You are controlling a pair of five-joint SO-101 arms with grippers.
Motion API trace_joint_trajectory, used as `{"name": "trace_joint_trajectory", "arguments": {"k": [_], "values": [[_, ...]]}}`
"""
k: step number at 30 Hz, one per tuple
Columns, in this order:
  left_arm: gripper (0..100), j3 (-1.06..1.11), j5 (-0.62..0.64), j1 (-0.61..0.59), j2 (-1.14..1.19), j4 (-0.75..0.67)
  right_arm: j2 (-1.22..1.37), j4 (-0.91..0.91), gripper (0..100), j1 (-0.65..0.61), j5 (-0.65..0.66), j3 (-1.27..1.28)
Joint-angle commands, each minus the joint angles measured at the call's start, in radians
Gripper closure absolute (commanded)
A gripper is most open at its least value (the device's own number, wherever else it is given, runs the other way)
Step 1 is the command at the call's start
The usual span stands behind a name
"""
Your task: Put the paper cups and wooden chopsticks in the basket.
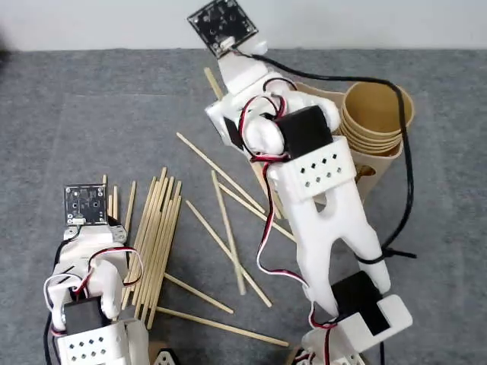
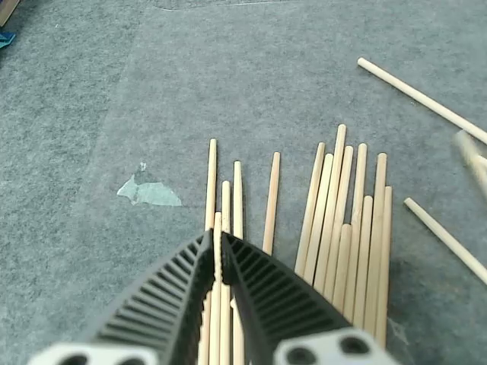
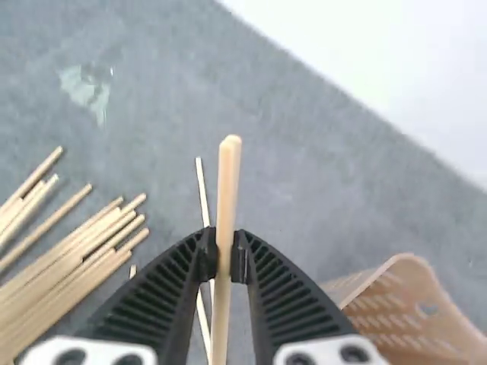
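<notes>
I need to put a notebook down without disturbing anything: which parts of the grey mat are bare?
Bare: the far-left grey mat, between its back edge and the chopstick bundle; also the near-right corner beyond the right arm. Crowded: the middle, where loose chopsticks lie crossed between the arms, and the far right, taken by the basket with stacked paper cups.

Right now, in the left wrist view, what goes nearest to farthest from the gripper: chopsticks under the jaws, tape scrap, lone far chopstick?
1. Chopsticks under the jaws, lying on the mat.
2. Tape scrap, ahead and off to one side.
3. Lone chopstick, farthest out, lying crosswise.
</notes>
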Motion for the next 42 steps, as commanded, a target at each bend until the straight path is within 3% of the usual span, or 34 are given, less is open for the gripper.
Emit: {"name": "trace_joint_trajectory", "arguments": {"k": [1,11,18,29,42], "values": [[99,-0.005,-0.008,-0.005,-0.018,-0.023,-0.064,-0.022,99.1,0.038,-0.011,-0.144],[99,0.004,-0.009,-0.003,-0.018,-0.026,-0.062,-0.079,99.1,0.157,-0.005,-0.405],[99,0.004,-0.009,-0.002,-0.018,-0.034,-0.065,-0.108,99.1,0.248,-0.003,-0.417],[99,0.004,-0.009,-0.002,-0.018,-0.032,-0.156,-0.064,99.1,0.262,-0.003,-0.411],[99,0.013,-0.009,-0.002,-0.02,-0.034,-0.234,0.196,99.1,0.236,-0.005,-0.411]]}}
